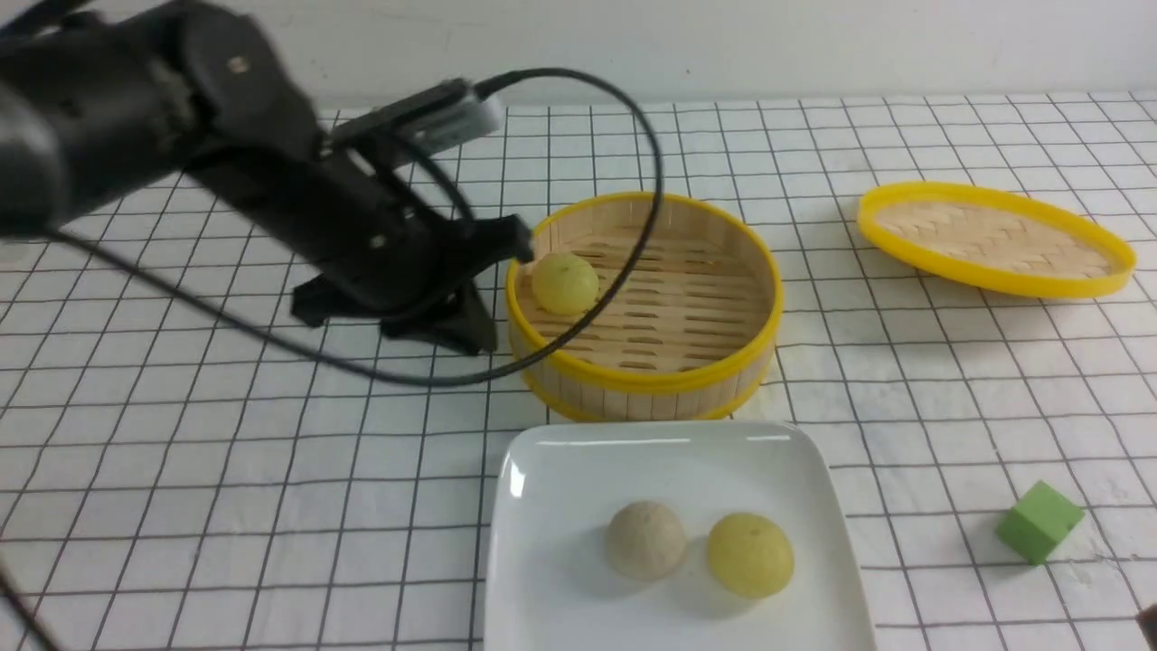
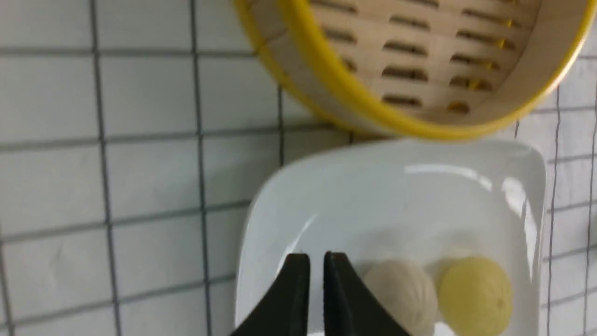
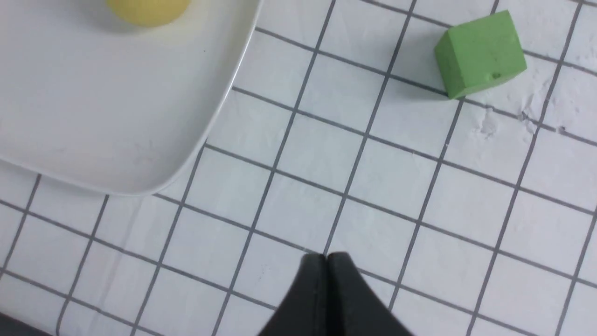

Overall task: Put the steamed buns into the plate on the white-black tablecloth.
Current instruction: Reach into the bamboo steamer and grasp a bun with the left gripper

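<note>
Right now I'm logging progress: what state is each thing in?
Steamer basket: uncovered, far yellow-green bun inside.
Basket lid: off, lying apart on the tablecloth.
Plate: holding near yellow-green bun and beige-grey bun.
Left tool: slightly open, empty.
Right tool: shut, empty.

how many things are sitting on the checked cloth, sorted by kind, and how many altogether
yellow-green buns: 2
beige-grey bun: 1
white square plate: 1
bamboo steamer basket: 1
woven lid: 1
green cube: 1
total: 7
</note>
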You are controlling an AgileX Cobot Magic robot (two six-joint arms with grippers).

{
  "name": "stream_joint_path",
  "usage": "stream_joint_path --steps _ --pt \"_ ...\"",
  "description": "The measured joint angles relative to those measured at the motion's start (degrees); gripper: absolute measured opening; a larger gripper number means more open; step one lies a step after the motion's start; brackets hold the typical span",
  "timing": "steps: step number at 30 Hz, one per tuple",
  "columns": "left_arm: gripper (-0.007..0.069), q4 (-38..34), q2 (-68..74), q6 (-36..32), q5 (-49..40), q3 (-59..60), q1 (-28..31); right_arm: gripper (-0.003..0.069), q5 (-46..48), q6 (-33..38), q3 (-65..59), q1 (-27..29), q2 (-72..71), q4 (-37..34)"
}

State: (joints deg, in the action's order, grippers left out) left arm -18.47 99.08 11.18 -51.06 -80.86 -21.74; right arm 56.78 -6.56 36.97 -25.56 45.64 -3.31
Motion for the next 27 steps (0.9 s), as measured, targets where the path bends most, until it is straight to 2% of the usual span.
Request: stream_joint_path --steps 1,2,3,7,10,14,18,19,20,21,23,27 --pt "0.0169 3.9 4.6 3.2 0.1 -5.9 -2.0 -0.0012 -1.1 0.0 -0.8 0.0 -0.1 0.1" --pt "0.0176 3.9 5.2 3.5 0.1 -6.7 -2.0 -0.0012 -1.3 0.0 -0.9 0.0 -0.1 0.2" --pt "0.0237 7.7 9.6 5.9 0.0 -12.4 -3.6 -0.0011 -1.7 -0.1 -1.2 0.0 -0.1 0.5" --pt "0.0346 14.9 18.6 8.0 -0.7 -24.0 -5.7 -0.0008 -3.2 -0.2 -1.3 0.0 -0.1 1.3" --pt "0.0374 18.5 24.6 8.1 -0.7 -31.1 -6.0 -0.0008 -3.9 -0.2 -1.3 0.0 -0.1 1.3" --pt "0.0370 21.2 29.4 8.1 -0.6 -36.2 -6.0 -0.0007 -4.0 -0.2 -1.3 0.0 -0.1 1.3" --pt "0.0294 21.9 32.0 8.1 -0.1 -37.2 -6.1 -0.0005 -4.7 -0.2 -1.4 0.0 -0.1 1.3" --pt "0.0232 22.0 32.5 8.2 -0.2 -37.3 -6.3 -0.0003 -5.1 -0.2 -1.4 0.0 -0.1 1.3" --pt "0.0211 22.0 32.6 8.3 -0.3 -37.3 -6.4 -0.0003 -5.2 -0.2 -1.4 0.0 -0.1 1.3" --pt "0.0118 22.1 32.6 8.5 -1.0 -37.6 -6.7 -0.0001 -5.4 -0.2 -1.4 0.0 -0.1 1.4" --pt "0.0041 22.1 32.6 8.7 -2.6 -38.0 -7.2 -0.0001 -5.4 -0.2 -1.4 0.0 -0.1 1.4" --pt "0.0020 21.8 31.2 8.2 -5.9 -38.9 -8.1 0.0001 -5.3 -0.3 -1.4 0.0 -0.1 1.4"
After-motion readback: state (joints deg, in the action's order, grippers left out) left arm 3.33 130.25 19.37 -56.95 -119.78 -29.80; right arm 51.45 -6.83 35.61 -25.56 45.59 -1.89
